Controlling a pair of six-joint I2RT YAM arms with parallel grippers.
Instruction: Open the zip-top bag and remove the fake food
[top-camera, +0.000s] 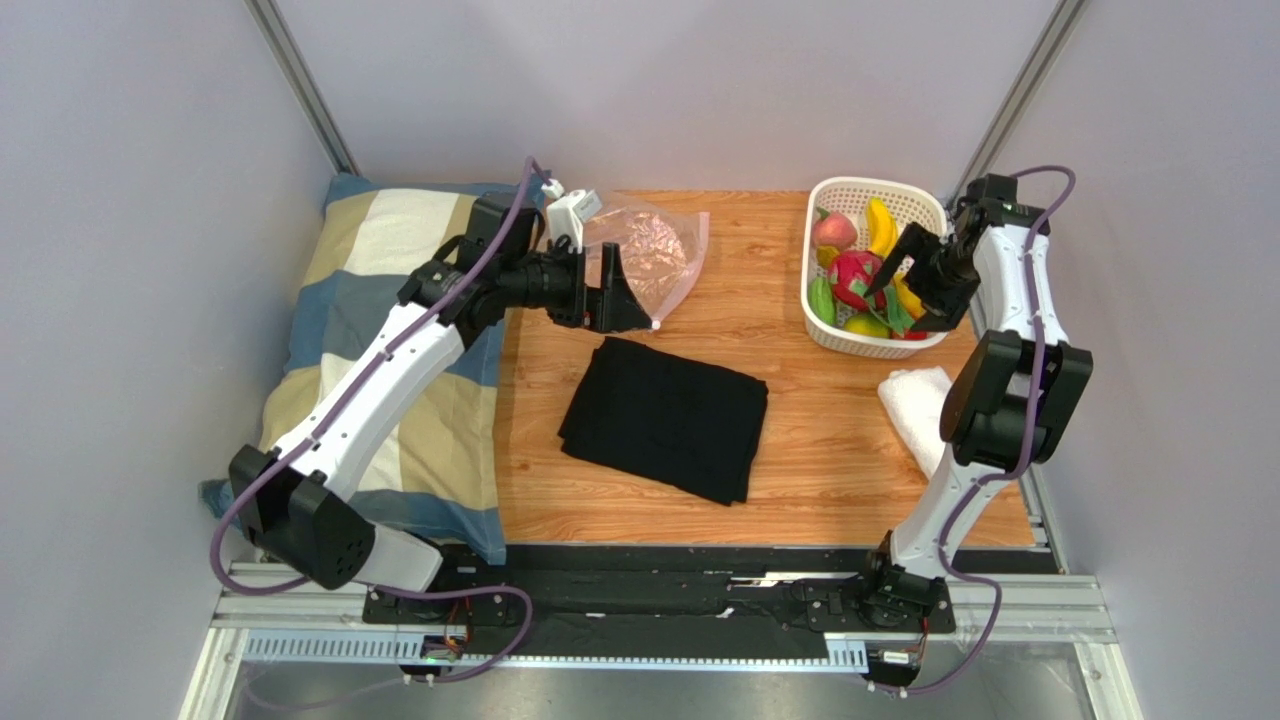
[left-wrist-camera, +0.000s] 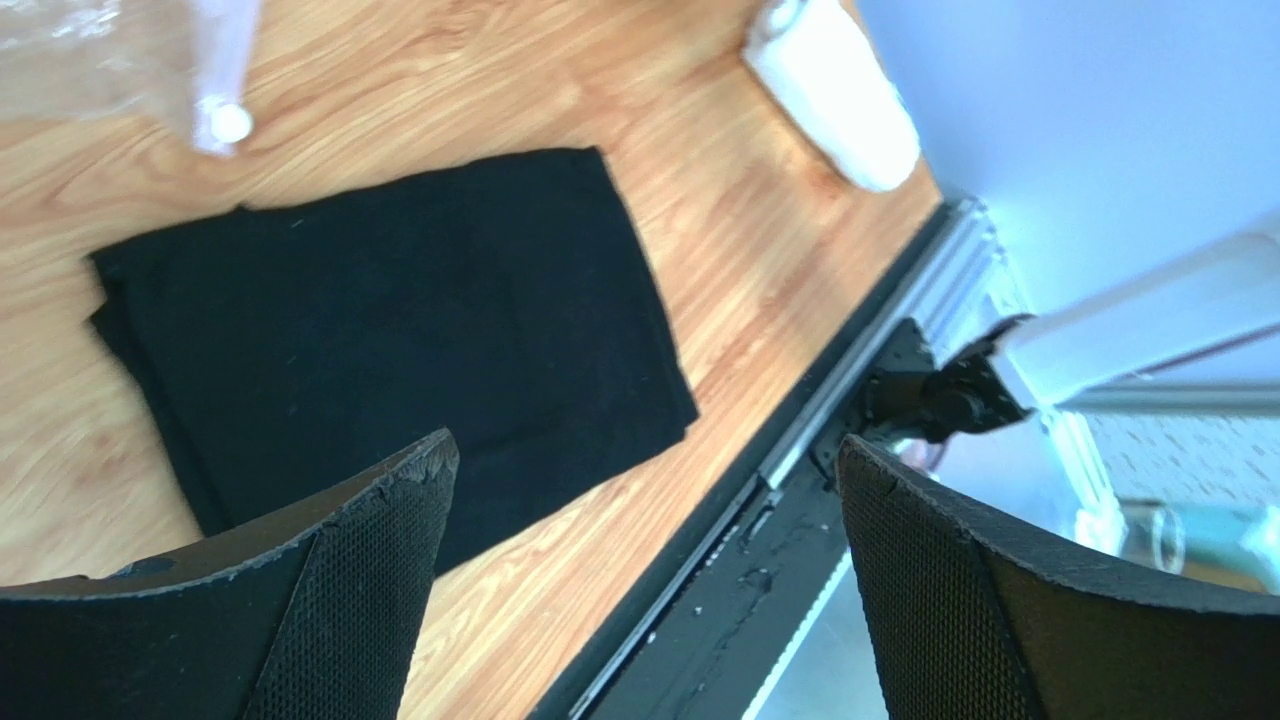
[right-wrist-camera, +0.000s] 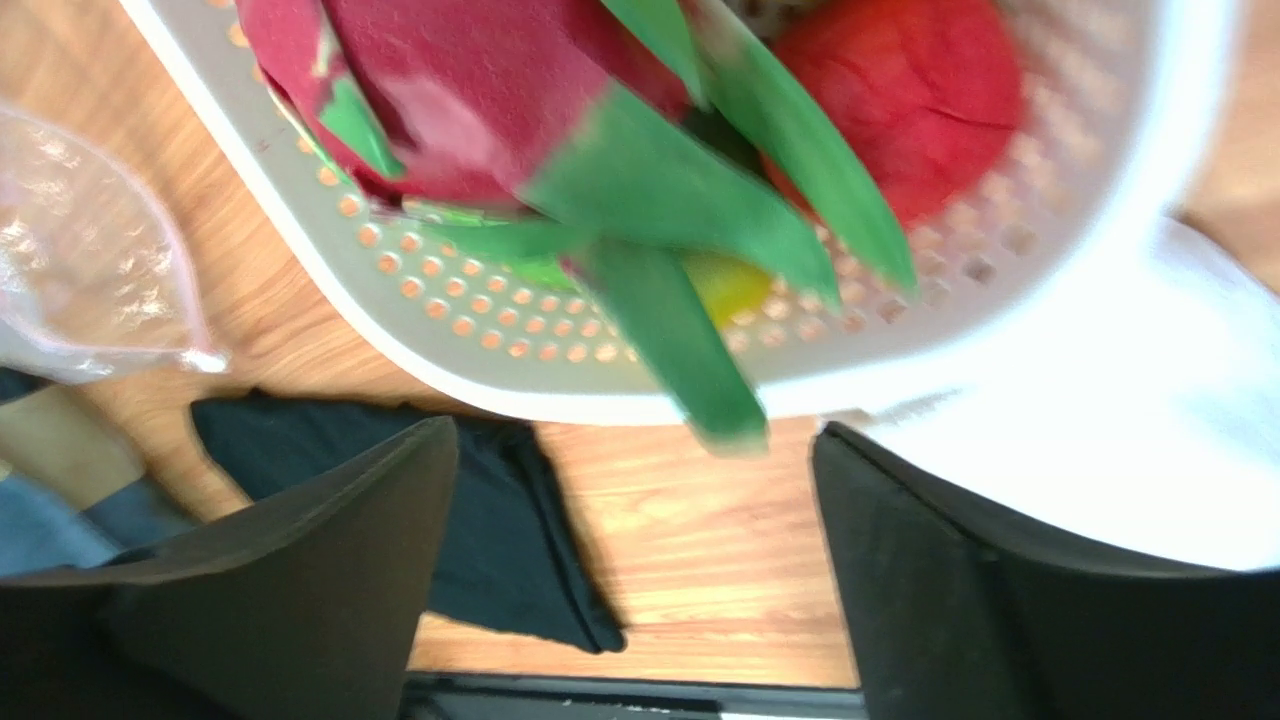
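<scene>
The zip-top bag (top-camera: 657, 248) lies flat and clear at the back of the wooden table; no food shows inside it. Its corner also shows in the left wrist view (left-wrist-camera: 105, 60) and the right wrist view (right-wrist-camera: 83, 255). My left gripper (top-camera: 639, 288) is open and empty beside the bag's near edge (left-wrist-camera: 646, 480). The fake food sits in the white basket (top-camera: 879, 186): a pink-red spiky fruit (right-wrist-camera: 451, 90), a red apple (right-wrist-camera: 902, 90), a yellow banana (top-camera: 882, 225) and green pieces (right-wrist-camera: 676, 195). My right gripper (top-camera: 906, 288) is open and empty just over the basket's near side (right-wrist-camera: 639, 465).
A folded black cloth (top-camera: 666, 417) lies mid-table, also in the left wrist view (left-wrist-camera: 391, 330). A white rolled towel (top-camera: 917, 405) lies near the right arm. A checked pillow (top-camera: 361, 345) fills the left side under the left arm. The table's front rail (left-wrist-camera: 812, 435) is close.
</scene>
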